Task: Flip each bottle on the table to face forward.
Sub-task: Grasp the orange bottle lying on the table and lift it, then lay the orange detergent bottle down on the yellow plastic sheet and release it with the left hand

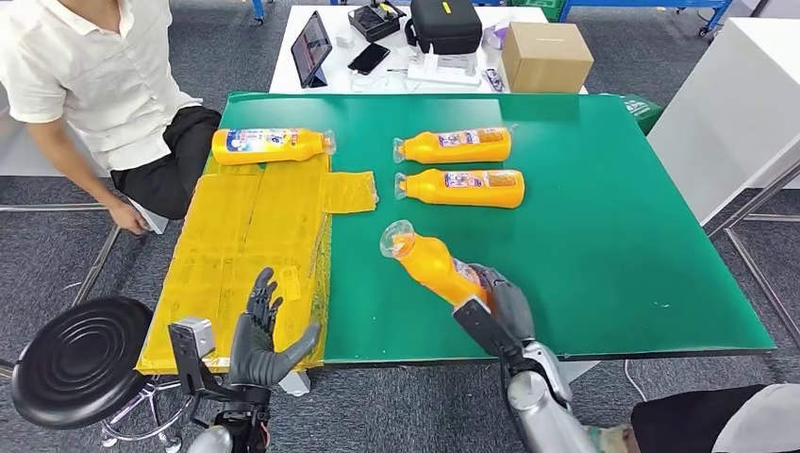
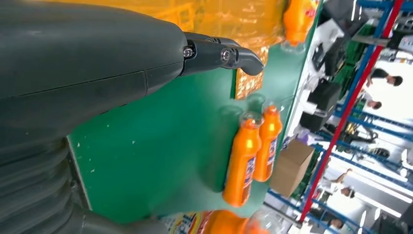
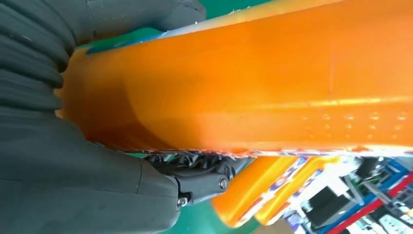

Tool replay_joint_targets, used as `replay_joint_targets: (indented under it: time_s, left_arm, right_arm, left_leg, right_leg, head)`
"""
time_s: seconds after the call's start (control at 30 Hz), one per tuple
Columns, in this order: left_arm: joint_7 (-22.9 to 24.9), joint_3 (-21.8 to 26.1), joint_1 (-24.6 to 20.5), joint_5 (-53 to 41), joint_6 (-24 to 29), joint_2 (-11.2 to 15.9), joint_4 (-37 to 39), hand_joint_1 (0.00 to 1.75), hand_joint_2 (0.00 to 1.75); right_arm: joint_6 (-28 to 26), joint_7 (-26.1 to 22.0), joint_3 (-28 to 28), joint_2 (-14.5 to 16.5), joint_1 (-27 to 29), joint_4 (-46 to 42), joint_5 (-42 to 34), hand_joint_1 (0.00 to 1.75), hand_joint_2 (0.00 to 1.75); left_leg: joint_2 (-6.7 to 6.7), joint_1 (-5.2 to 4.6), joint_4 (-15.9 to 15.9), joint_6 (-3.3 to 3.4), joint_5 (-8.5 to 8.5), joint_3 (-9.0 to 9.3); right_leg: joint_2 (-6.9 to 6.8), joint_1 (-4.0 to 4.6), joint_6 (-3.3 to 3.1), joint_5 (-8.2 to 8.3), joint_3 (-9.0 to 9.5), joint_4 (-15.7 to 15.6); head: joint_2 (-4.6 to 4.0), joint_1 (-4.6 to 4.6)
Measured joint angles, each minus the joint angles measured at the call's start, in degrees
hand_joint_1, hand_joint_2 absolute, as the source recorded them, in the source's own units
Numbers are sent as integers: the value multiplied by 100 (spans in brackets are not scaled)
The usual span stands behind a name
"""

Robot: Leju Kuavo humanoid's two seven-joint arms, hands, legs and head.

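My right robot hand point(image 1: 495, 300) grips an orange bottle point(image 1: 429, 261), its clear cap pointing away. My left robot hand point(image 1: 264, 335) hangs open, holding nothing.

labels on orange bottles point(image 1: 458, 145) | printed, too small and blurred | no text legible

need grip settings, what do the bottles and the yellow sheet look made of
Bottles, like the held one: likely glossy orange plastic, clear caps, printed labels; highlights streak the body. Yellow sheet: looks like thin shiny film or tape, wrinkled and glinting. Right hand grips the bottle.
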Motion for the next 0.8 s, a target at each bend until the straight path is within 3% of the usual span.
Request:
replay_joint_targets:
  time_s: [0.33,0.8]
  left_arm:
    - [-115,-451,-671,14,-374,-80,825,0,175]
    - [-82,-717,-854,726,-604,-129,1149,0,175]
  right_arm:
    - [-217,-258,584,279,153,-130,-679,158,175]
    - [-385,-407,1154,469,148,-132,-756,143,175]
  left_leg:
    - [-21,-6,1,3,6,-44]
    - [-23,-6,1,2,6,-75]
  right_leg:
    - [-24,-7,2,1,-33,5]
    - [-29,-7,3,-1,-64,6]
  head:
    - [0,-1]
    - [0,-1]
